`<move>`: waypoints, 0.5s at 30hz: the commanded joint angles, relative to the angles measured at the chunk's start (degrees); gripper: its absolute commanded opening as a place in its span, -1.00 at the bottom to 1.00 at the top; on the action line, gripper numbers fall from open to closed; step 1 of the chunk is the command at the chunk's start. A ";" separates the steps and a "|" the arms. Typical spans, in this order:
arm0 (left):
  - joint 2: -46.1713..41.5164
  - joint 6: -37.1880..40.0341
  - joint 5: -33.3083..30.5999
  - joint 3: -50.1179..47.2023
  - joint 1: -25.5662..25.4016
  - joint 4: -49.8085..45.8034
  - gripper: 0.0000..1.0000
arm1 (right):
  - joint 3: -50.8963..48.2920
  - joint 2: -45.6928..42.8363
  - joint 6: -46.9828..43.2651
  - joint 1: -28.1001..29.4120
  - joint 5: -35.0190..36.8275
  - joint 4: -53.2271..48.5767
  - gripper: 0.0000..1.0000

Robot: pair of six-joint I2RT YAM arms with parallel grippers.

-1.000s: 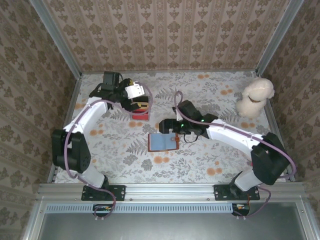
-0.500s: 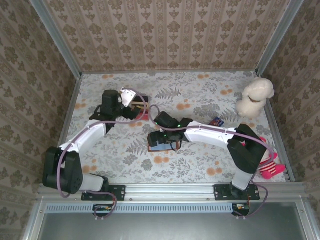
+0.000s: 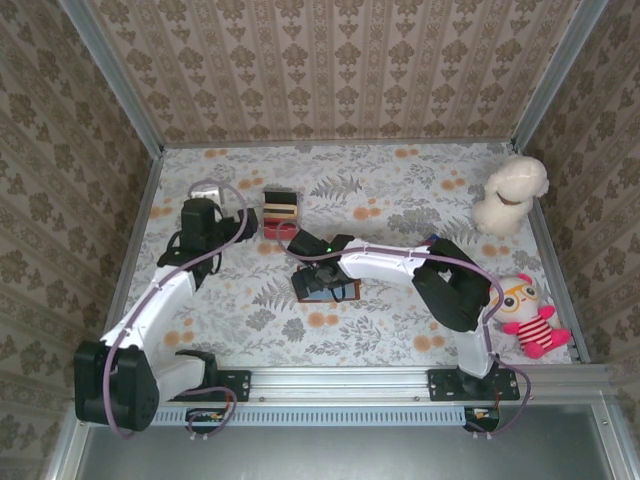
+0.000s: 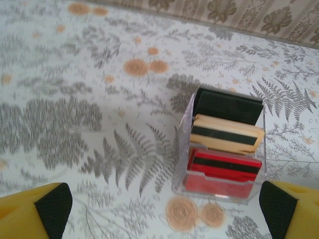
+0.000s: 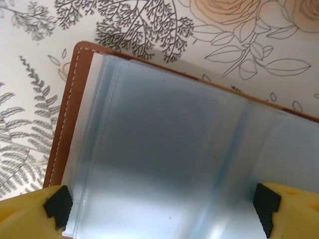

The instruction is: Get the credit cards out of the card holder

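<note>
Overhead, the card holder lies open on the surface near the middle, its long side running left to right; the right end effector hangs directly over its left half, reaching in from the right, so the right arm is plainly the nearer one; the left end effector sits well apart toward the far left, with a clear stand off to its right, beyond the card holder's far edge. From the left wrist, that stand is ahead and a little right of centre, holding three cards in tiers, black at the back, tan in the middle, red in front, the tan and red each with a dark stripe; the black pads sit at the two bottom corners, spread wide with nothing between them. From the right wrist, the card holder is close underneath, its brown stitched edge on the left and grey-blue pockets across the rest, a fold slanting down the right part; the pads are spread wide, one by the brown edge and one past the fold, gripping nothing; no card shows in the pockets seen here, and whether one remains out of frame I cannot tell; any pull would likely belong to the right arm.
</note>
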 commanded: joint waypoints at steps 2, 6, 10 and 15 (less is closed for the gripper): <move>-2.53 -8.33 1.51 -1.05 3.12 -6.14 1.00 | 2.92 3.03 0.21 0.08 3.12 -5.04 0.96; -2.90 -9.65 5.20 -1.40 4.85 -7.14 1.00 | 2.61 3.65 0.59 0.07 3.08 -4.81 0.95; -2.95 -9.71 5.46 -0.35 5.36 -10.00 1.00 | 2.17 4.23 0.88 -0.22 2.96 -5.36 0.92; -3.29 -5.96 11.51 -0.90 5.68 -8.89 1.00 | -0.21 3.24 1.44 -1.31 0.63 -3.29 0.82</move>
